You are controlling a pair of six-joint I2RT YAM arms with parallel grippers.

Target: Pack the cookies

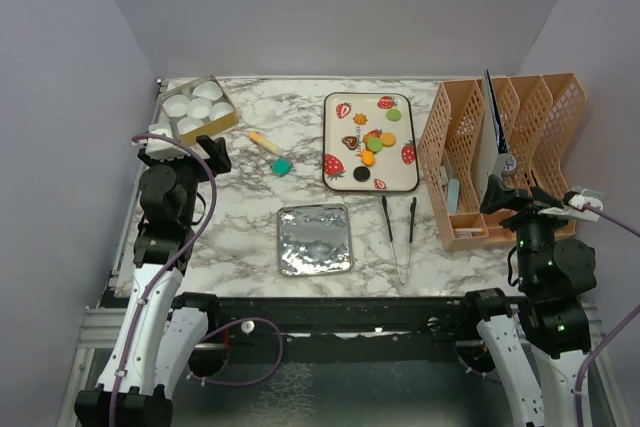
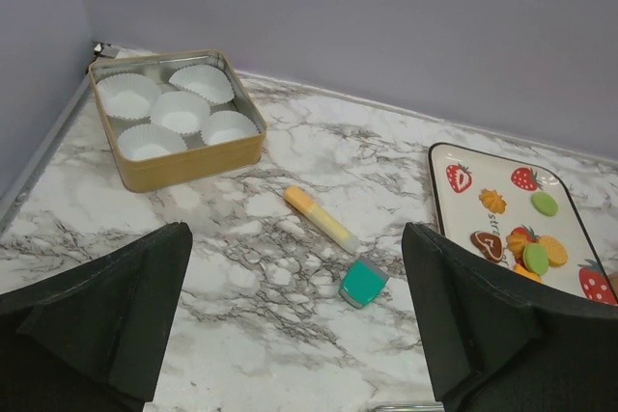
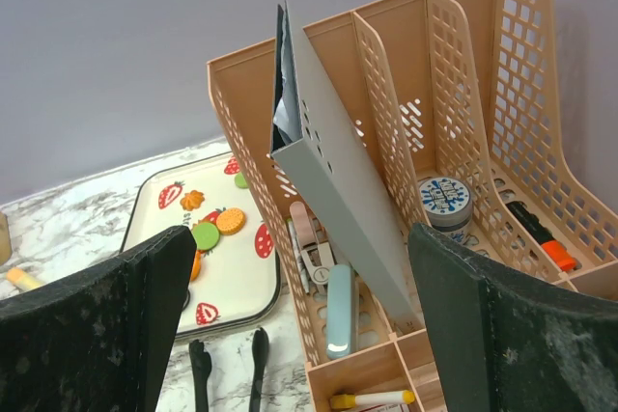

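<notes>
Item: cookies (image 1: 368, 142), small flat pieces in orange, green, black and brown, mostly round.
Location: all on the white tray (image 1: 398, 173), bunched about its middle, with the black one alone toward its near edge. None is packed yet.
Axis: the tray's long side runs away from the arm bases. The round cookies offer no long axis of their own.
Destination (judged): gold tin (image 2: 193, 163) lined with white paper cups (image 2: 180, 111), well left of the tray.
Left pincer (image 2: 294, 238): jaws spread wide, holding nothing. It hovers left of the tray, close to the tin, and the cookies lie ahead and to its right.
Right pincer (image 3: 301, 238): jaws spread wide, empty. It sits right of the tray, at the near end of the file rack (image 1: 500, 157) that stands along the tray's right side.
Tongs (image 1: 399, 237): on the bench (image 1: 240, 217) just nearside of the tray, open ends toward it.
Lid (image 1: 314, 239): silver, nearside of the tray's left corner.
Sundries: yellow stick (image 1: 263, 141) and teal block (image 1: 282, 165), between tray and tin.
Nearer arm (judged): both are about equally far. The left has open bench to the tray, while the right must skirt the rack.
</notes>
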